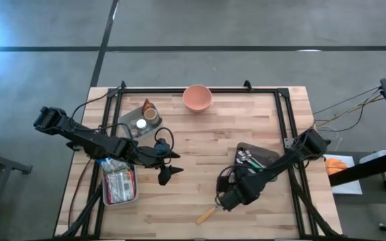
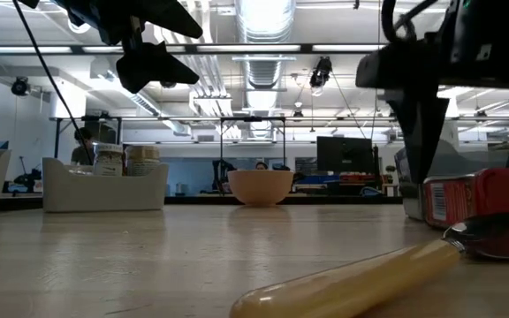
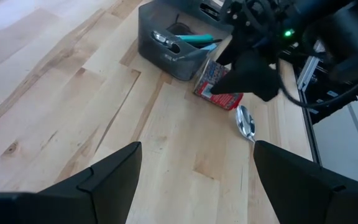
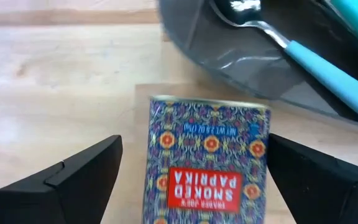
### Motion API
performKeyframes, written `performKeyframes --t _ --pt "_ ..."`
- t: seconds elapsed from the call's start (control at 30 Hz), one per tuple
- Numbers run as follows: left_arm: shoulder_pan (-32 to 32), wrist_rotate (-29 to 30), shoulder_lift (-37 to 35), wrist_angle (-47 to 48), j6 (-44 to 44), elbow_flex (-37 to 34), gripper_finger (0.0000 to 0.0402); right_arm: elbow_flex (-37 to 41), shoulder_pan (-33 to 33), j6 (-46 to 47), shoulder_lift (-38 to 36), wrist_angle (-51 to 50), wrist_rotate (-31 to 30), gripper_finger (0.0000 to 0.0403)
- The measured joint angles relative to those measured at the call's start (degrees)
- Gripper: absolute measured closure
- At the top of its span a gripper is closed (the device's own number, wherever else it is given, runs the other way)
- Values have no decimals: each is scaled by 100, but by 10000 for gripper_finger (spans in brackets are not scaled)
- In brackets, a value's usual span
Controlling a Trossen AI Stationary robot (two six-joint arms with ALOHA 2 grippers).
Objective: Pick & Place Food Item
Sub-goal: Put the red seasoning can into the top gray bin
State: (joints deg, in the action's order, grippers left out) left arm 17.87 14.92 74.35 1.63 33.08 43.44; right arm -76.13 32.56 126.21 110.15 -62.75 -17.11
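A smoked paprika tin (image 4: 207, 162), patterned blue with a red label, lies flat on the table next to the grey utensil bin (image 4: 260, 56). My right gripper (image 4: 196, 143) hangs over it, pointing steeply down. It is open, with one finger on either side of the tin and a gap showing at one side only. In the low view the tin (image 2: 480, 199) shows red behind the spoon. My left gripper (image 1: 174, 165) waits open above the table's middle left, holding nothing.
A yellow-handled spoon (image 1: 206, 214) lies near the front edge beside my right gripper (image 1: 225, 199). The grey bin (image 1: 256, 157) holds utensils. A pink bowl (image 1: 197, 97) stands at the back. A tray of packets (image 1: 119, 184) and a jar bin (image 1: 143, 120) stand at left.
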Motion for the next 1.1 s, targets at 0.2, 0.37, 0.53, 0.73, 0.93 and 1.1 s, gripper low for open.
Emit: performKeyframes --t 0.2,0.37,0.53,0.73,0.93,1.1 --pt "0 0 0 4 0 0 89 -53 6 -82 -121 10 43 23" --pt "0 2 0 2 0 0 89 -51 4 109 -137 78 45 23" --pt "0 0 0 2 0 0 89 -51 4 80 -137 298 126 23" --pt "4 0 0 0 -2 0 89 40 4 138 -137 285 261 23" --pt "4 2 0 0 -1 0 89 127 -2 262 -137 290 263 23" --pt "4 0 0 0 0 0 89 156 0 245 -135 322 210 23"
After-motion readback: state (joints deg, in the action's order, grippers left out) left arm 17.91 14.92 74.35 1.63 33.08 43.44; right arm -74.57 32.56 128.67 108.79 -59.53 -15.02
